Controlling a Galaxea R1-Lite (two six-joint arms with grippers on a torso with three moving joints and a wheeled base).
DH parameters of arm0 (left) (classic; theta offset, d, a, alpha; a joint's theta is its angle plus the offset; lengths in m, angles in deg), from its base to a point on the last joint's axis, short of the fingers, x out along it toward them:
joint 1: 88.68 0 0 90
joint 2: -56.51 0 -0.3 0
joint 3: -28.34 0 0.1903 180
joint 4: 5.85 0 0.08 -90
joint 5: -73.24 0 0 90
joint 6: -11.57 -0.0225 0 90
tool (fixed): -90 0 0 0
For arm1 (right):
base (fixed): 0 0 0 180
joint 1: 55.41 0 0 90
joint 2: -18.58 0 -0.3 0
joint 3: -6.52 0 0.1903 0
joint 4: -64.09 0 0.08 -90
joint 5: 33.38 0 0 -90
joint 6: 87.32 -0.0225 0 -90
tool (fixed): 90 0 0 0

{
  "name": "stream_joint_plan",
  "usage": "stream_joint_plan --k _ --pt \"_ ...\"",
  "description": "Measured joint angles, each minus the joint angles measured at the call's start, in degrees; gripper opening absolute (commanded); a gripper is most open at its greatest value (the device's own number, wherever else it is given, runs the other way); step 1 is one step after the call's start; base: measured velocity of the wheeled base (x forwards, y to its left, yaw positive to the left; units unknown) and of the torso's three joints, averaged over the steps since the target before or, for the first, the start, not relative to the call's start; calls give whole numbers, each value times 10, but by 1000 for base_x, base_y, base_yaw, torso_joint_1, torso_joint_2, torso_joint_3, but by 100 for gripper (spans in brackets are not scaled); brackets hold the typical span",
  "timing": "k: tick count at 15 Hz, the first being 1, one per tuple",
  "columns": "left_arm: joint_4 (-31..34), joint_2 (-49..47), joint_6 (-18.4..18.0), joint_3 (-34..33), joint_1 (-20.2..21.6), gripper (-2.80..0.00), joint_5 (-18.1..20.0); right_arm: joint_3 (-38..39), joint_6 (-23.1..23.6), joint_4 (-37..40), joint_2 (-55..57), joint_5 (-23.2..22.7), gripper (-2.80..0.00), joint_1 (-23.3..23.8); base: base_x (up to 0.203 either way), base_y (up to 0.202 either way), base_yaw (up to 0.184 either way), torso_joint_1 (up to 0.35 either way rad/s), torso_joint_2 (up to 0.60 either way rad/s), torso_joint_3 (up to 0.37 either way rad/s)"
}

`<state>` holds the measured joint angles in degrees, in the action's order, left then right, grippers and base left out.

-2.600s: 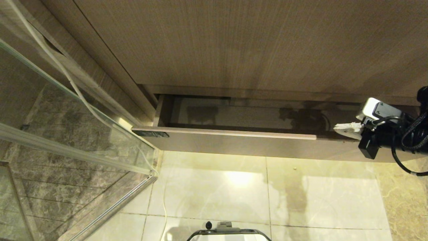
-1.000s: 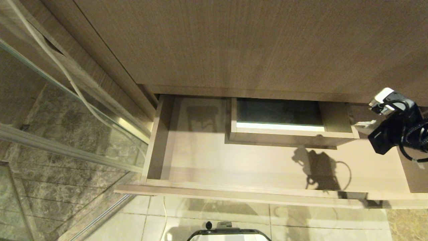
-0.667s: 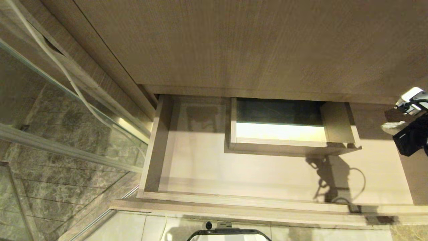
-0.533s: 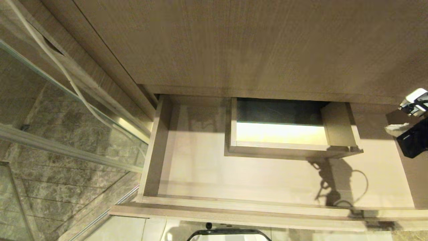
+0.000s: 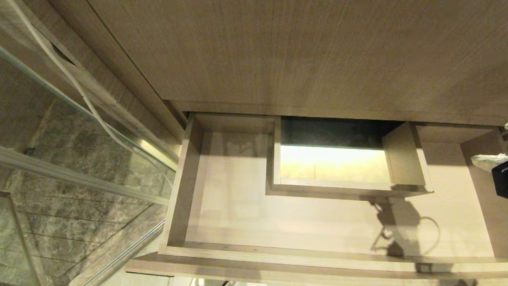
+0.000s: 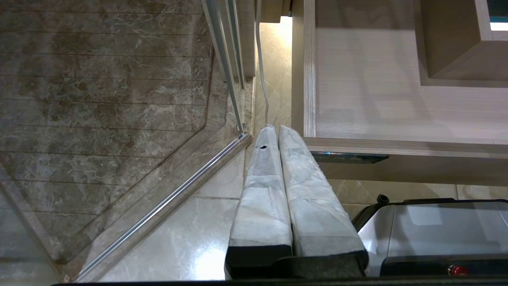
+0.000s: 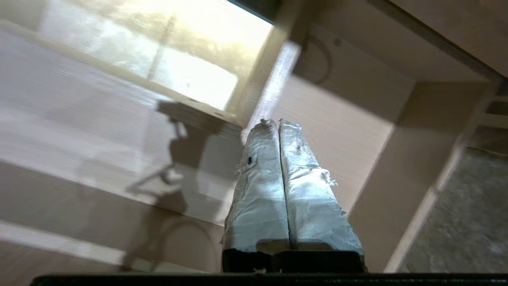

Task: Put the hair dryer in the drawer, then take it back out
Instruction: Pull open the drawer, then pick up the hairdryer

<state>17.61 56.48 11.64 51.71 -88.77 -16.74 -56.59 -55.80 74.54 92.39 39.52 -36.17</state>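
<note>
The drawer (image 5: 278, 252) stands pulled far out below the wood panel, its pale wood-grain floor bare (image 7: 337, 119). A boxed cutout (image 5: 341, 190) sits at its middle back, with lit floor showing through. The hair dryer is out of view. My right gripper (image 5: 486, 162) is at the far right edge of the head view, above the drawer's right end. It is shut (image 7: 274, 123) with nothing between its fingers, and its shadow falls on the drawer floor. My left gripper (image 6: 274, 128) is parked low by the drawer's left front corner (image 6: 309, 139), shut and empty.
A glass shower door (image 5: 79, 131) with a metal rail stands to the left of the drawer, and a white cord (image 5: 91, 107) runs down beside it. The tall wood panel (image 5: 297, 51) rises above the drawer. My base (image 6: 436, 234) sits below the drawer front.
The drawer has slid out toward me, from nearly closed to wide open. My right gripper has moved right, almost out of the head view. The left arm has not moved.
</note>
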Motion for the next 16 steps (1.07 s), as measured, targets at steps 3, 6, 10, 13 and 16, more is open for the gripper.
stream_joint_plan --k 3,6,10,13,16 --pt "0 0 0 0 0 -280 0 25 0 2 -35 -23 -280 -3 0 0 0 0 0 0" --pt "0 0 0 0 0 -280 0 28 0 2 -47 -23 -280 -4 0 0 0 0 0 0" --pt "0 0 0 0 0 -280 0 52 -28 2 -66 -18 -280 -12 0 0 0 0 0 0" --pt "0 0 0 0 0 -280 0 123 -87 1 -174 -10 -280 -31 0 0 0 0 0 0" --pt "0 0 0 0 0 -280 0 197 -146 1 -304 -3 -280 -52 0 0 0 0 0 0"
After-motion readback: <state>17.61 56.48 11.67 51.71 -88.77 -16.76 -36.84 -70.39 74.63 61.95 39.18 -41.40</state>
